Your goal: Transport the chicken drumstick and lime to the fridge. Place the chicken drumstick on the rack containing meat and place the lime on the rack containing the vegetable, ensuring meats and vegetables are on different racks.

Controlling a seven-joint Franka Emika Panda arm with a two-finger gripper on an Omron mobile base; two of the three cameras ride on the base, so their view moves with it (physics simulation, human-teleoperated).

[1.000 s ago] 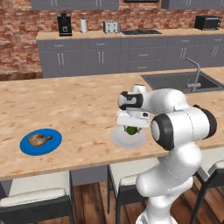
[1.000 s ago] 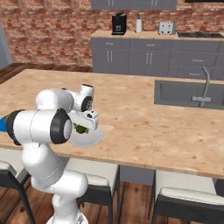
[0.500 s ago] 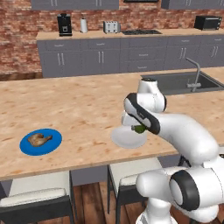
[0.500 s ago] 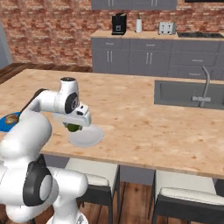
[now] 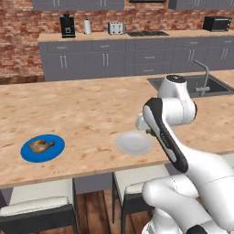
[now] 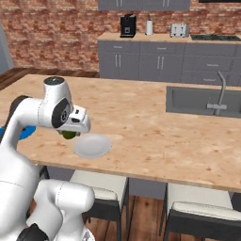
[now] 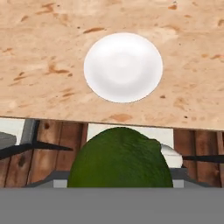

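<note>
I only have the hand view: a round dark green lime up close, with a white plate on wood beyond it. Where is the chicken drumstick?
Observer: The lumpy golden-brown chicken drumstick lies on a round blue plate, left of the white plate.
Operator: Is the lime lifted?
Observer: Yes, the gripper holds the lime in the air by the wooden counter's front edge.
Operator: And to the right?
Observer: A grey sink with a tap.
</note>
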